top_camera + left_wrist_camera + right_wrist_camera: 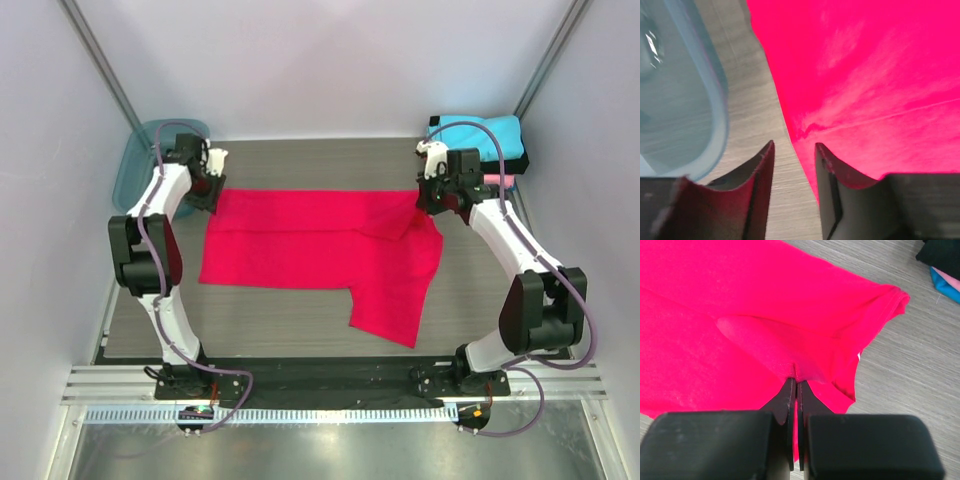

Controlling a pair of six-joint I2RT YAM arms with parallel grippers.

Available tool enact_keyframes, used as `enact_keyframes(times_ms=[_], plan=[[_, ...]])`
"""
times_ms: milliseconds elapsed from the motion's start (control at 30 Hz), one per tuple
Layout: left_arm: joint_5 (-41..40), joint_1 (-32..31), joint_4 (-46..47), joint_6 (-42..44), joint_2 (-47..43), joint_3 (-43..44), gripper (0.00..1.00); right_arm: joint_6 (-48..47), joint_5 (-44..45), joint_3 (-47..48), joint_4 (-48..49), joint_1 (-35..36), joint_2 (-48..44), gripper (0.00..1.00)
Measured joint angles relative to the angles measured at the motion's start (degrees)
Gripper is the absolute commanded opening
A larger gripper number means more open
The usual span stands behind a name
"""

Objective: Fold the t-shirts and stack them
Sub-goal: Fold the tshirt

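Note:
A large bright red t-shirt lies spread over the middle of the table, its lower right part hanging toward the near edge. My left gripper hovers at the shirt's far left corner. In the left wrist view it is open, and the red cloth edge lies on the table below the gap, not pinched. My right gripper is at the shirt's far right corner. In the right wrist view it is shut on a raised fold of the red shirt. Folded cyan, black and pink t-shirts sit stacked at the back right.
A translucent teal bin stands at the back left corner, close beside my left gripper; its rim fills the left of the left wrist view. White walls enclose the table on three sides. Grey wood-grain tabletop shows in front of the shirt.

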Motion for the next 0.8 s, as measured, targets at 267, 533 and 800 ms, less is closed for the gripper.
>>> enact_keyframes(times_ms=[267,533,800], plan=[[2.4,-0.9,-2.1,-0.3,2.9,6.8,0.10,0.0,-0.1,1.5,0.2,0.2,2.6,0.01],[2.6,-1.0,-3.3,-0.3,9.0,4.2,0.05,0.0,0.1,7.0,0.3,0.2,8.3,0.01],[2.4,-1.0,-3.8,-0.4,9.5,3.9,0.04,0.0,0.1,11.9,1.0,0.2,14.9,0.01]])
